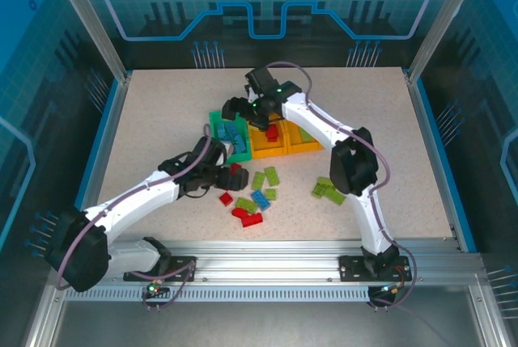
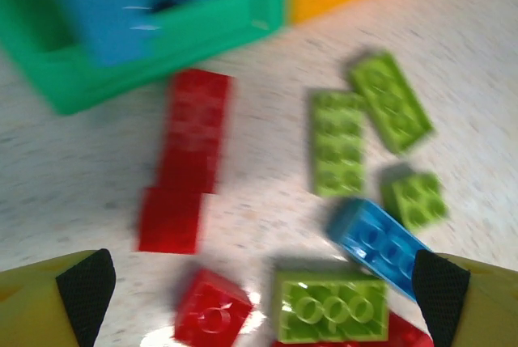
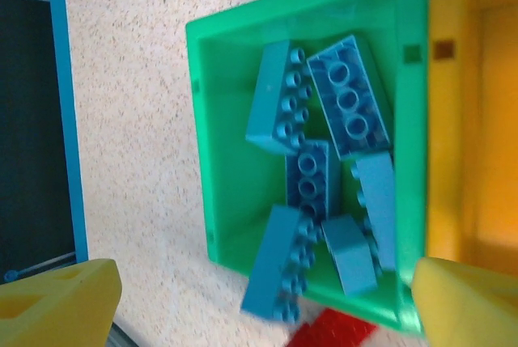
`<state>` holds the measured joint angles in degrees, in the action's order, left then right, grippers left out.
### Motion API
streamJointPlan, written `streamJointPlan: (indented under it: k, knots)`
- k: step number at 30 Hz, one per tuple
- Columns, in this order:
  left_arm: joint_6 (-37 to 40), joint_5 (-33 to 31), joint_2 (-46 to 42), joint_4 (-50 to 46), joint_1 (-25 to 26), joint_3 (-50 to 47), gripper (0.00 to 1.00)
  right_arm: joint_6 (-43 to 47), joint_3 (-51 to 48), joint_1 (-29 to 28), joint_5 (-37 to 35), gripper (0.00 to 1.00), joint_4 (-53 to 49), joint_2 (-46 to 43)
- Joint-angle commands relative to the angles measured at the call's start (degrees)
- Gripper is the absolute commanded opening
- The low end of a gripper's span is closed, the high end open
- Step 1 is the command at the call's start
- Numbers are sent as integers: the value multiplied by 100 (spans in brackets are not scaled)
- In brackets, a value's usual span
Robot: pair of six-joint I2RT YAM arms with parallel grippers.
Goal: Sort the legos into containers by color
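The containers stand joined in a row: a green bin [image 1: 227, 133] and two orange-yellow bins [image 1: 267, 143] [image 1: 300, 137]. My right gripper [image 1: 237, 108] [image 3: 265, 282] hangs open over the green bin [image 3: 227, 161], which holds several blue legos [image 3: 348, 100]. One blurred blue lego [image 3: 279, 270] lies across the bin's near wall, free of my fingers. My left gripper [image 1: 231, 175] [image 2: 263, 298] is open low over loose legos. A red lego [image 2: 212, 308] and a lime lego [image 2: 330, 306] lie between its fingers, and a blue lego [image 2: 376, 242] lies near the right pad [image 2: 441, 290].
More loose legos lie on the table in front of the bins: red ones [image 1: 247, 216], lime ones [image 1: 265, 177] and a lime group [image 1: 328, 191] beside the right arm. Red legos [image 1: 273, 131] sit in the middle bin. Blue rails edge the table [image 1: 162, 112].
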<state>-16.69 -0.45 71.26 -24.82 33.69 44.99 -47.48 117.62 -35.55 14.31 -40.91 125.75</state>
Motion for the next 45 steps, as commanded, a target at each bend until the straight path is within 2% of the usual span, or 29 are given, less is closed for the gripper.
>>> streamJointPlan:
  k: [1, 4, 8, 20, 28, 33, 45]
  knots:
    - [1444, 688, 360, -126, 349, 347, 99, 243, -675, 222, -187, 95, 190, -886]
    - [1986, 696, 719, -409, 645, 576, 99, 23, -1721, 615, -172, 95, 583, -1545]
    - [2338, 719, 967, -413, 869, 688, 99, -162, -2884, 1138, -240, 96, 1005, -2376]
    - [2548, 428, 1946, -520, 1492, 1264, 96, -7, -4435, 2683, -867, 100, 273, -3921]
    - [2554, 155, 2161, -463, 1522, 1192, 94, 259, -5588, 3739, -658, 100, 108, -4787]
    - [2565, -218, 2354, -471, 1529, 1318, 92, 275, -6003, 4060, -510, 100, 166, -5135]
    - [2517, -236, 2646, -401, 1536, 1341, 88, 234, -6049, 4188, -325, 100, 250, -5193]
